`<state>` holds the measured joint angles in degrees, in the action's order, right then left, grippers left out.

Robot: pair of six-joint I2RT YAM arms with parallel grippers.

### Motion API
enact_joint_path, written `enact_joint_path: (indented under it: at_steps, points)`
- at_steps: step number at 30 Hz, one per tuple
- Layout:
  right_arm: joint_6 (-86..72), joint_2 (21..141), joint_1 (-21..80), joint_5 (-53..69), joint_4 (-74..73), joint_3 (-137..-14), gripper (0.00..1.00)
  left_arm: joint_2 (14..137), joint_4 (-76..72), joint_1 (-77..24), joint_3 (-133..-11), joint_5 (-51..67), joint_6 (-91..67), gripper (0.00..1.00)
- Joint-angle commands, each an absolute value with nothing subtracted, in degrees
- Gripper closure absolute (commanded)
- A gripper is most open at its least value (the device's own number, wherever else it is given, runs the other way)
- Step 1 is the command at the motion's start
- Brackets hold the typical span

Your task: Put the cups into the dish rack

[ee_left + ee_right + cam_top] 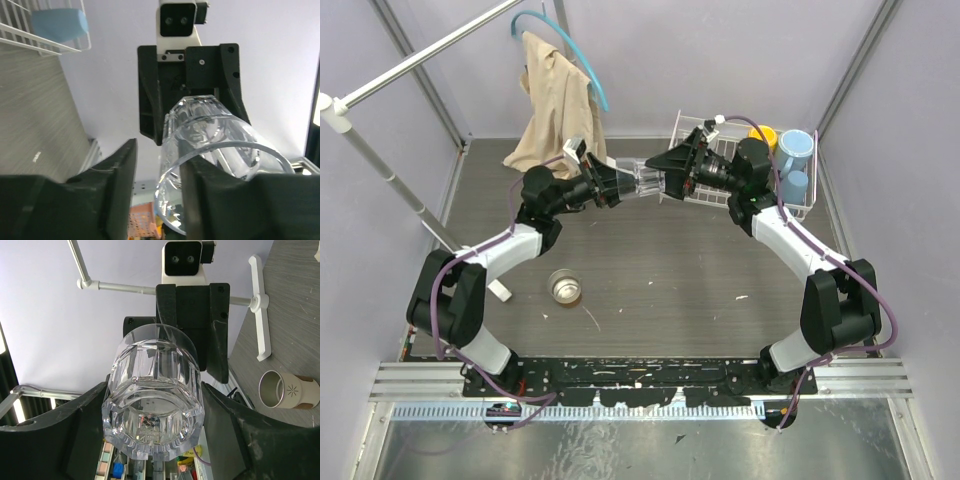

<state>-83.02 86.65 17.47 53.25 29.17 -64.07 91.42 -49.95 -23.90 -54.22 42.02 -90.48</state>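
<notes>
Finding 1, risk. The clear faceted glass cup (645, 180) hung in mid-air between both arms, well above the grey wood-grain bench (670, 270), in what I judged to be a handover. A drop was the main hazard: smooth glass gripped at 1 end only could slip or pivot if the right arm swung briskly. A second hazard was the left finger inside the mouth. Any sideways pull before it cleared the rim could lever the cup out of the other grip.

Finding 2, end effectors. The right end effector (155, 405) was closed across the cup's thick base, with 1 finger against each flank. The left end effector (159, 165) was narrowly parted, straddling the wall at the mouth. One finger sat inside and the other outside, with a visible gap, so it did not appear to be clamping.

Finding 3, condition. The cup lay horizontal, base toward the right arm, empty and intact.

Finding 4, remaining work. The white wire-grid dish rack (804, 208) at the far right held the yellow-orange mug (763, 135), the light blue handled mug (796, 148) and the small light blue tumbler (796, 185). The silvery metal cup (563, 287) sat on the bench by the left arm.
</notes>
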Motion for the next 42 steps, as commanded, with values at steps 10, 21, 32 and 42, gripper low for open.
enact_joint_path:
  at_steps: [10, 21, 32, 42]
  points:
    - [-73.7, 84.8, 8.5, 54.9, 17.3, -71.3, 0.78, 82.9, -24.6, -19.7, -52.6, 37.0, -75.9, 0.28]
    - [-35.3, 92.4, -1.9, 40.5, -31.9, -96.4, 0.79, 77.5, 21.4, -19.3, -63.5, 28.6, -47.5, 0.28]
    - [-19.6, 105.5, -2.3, 17.7, -54.2, -120.3, 0.79, 78.4, 37.8, -19.2, -70.5, 21.6, -34.8, 0.24]
    - [-14.4, 113.1, -2.3, 5.6, -60.4, -128.5, 0.80, 79.5, 39.5, -17.5, -72.2, 21.2, -32.0, 0.21]
